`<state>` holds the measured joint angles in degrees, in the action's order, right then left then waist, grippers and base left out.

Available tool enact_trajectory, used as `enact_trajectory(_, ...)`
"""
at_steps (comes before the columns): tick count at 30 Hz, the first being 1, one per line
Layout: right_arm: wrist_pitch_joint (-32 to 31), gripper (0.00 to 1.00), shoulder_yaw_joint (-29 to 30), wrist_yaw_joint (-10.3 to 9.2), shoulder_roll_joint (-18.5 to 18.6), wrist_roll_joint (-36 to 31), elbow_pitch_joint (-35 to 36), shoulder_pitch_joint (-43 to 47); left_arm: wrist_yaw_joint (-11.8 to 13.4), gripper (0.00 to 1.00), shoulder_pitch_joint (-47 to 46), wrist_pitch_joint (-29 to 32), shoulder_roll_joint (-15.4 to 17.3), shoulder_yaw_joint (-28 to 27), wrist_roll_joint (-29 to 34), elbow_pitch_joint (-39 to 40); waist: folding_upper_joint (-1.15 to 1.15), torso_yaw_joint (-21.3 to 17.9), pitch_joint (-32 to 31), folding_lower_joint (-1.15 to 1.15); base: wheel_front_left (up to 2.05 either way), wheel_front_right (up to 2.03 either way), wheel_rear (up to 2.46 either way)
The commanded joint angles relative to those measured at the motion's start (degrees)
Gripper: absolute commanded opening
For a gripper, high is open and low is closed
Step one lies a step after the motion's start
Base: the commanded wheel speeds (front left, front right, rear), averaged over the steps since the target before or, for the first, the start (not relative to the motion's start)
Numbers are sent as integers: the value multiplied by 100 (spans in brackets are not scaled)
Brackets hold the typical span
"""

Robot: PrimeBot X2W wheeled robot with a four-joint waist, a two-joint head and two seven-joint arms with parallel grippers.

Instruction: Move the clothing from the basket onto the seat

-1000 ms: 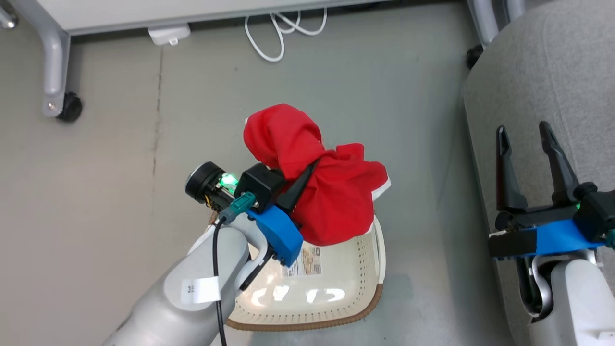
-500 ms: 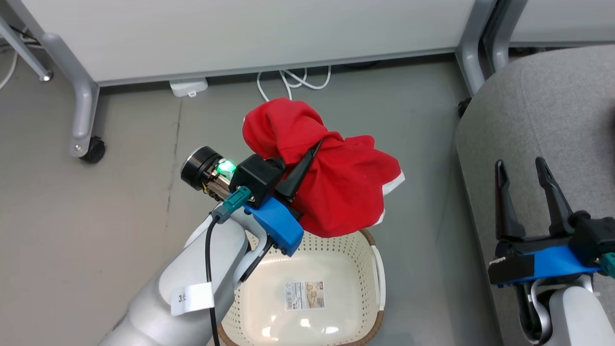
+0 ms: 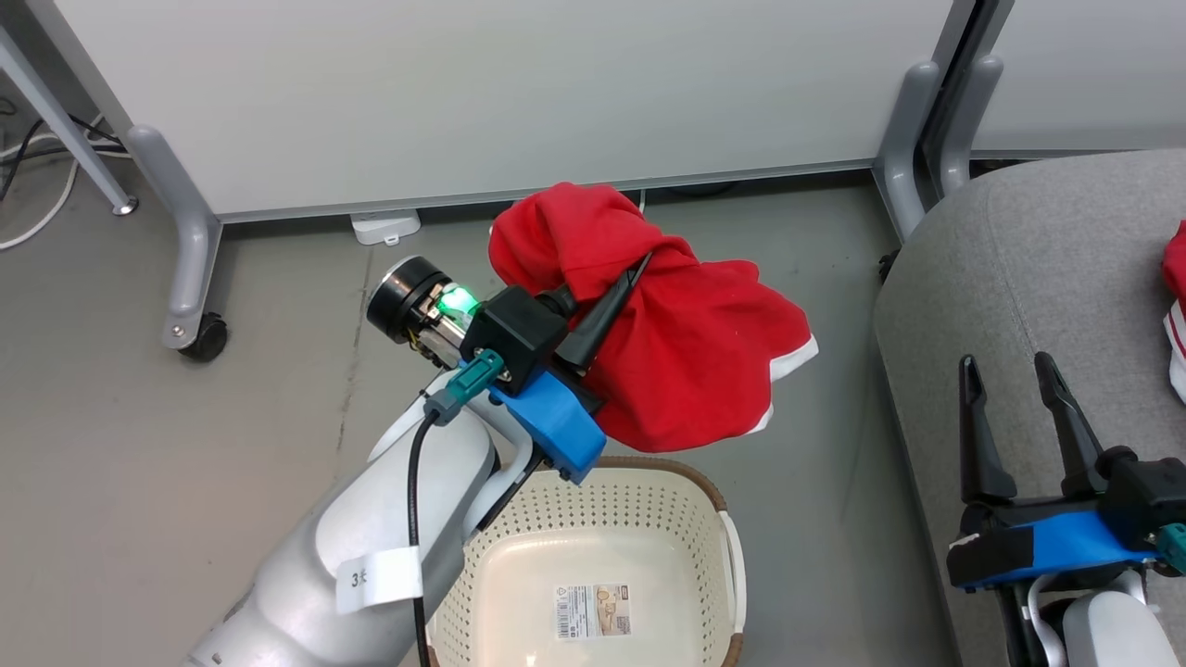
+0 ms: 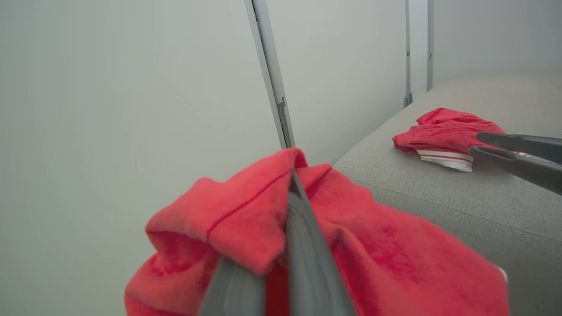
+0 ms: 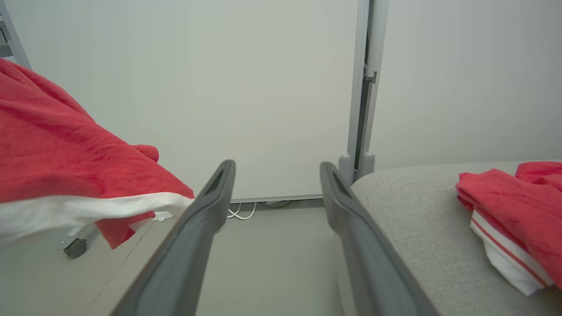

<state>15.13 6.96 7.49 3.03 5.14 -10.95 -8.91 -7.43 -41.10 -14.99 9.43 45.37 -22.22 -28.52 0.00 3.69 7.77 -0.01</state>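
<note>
**A:** Seat first, since it's the biggest thing here: one grey cushion, off to the right of the basket. One basket too, cream with a brown rim, down on the floor.

**B:** How many red pieces? I count two.

**A:** Yep, two. The held garment hangs in the air just beyond the basket's far rim, clear of it, with white trim showing on its right edge. The second garment lies on the seat, well to the right of the basket, red with white stripes.

**B:** Grippers?

**A:** Two. The left gripper is clamped on the held garment, cloth bunched round its fingers, up past the basket's far rim. The right gripper is right of the basket, over the seat's left edge, fingers spread wide and holding nothing.

**B:** Anything smaller?

**A:** One paper label, stuck flat on the basket's bottom.
</note>
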Motion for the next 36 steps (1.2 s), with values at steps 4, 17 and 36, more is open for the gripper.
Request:
enact_trajectory(4,3,100,22,1,-16,4,-3,141,-8,0,-8,-28,55,31,-33,48,0,9,-61,1,0,0,0)
enact_trajectory(17,3,100,-411,1,137,-51,258,-119,-8,0,36,-28,54,52,-35,71,0,10,-95,1,0,0,0)
enact_trajectory(36,2,100,-2755,1,942,134,181,-1277,-8,0,47,-28,-48,71,35,108,0,88,2,1,0,0,0)
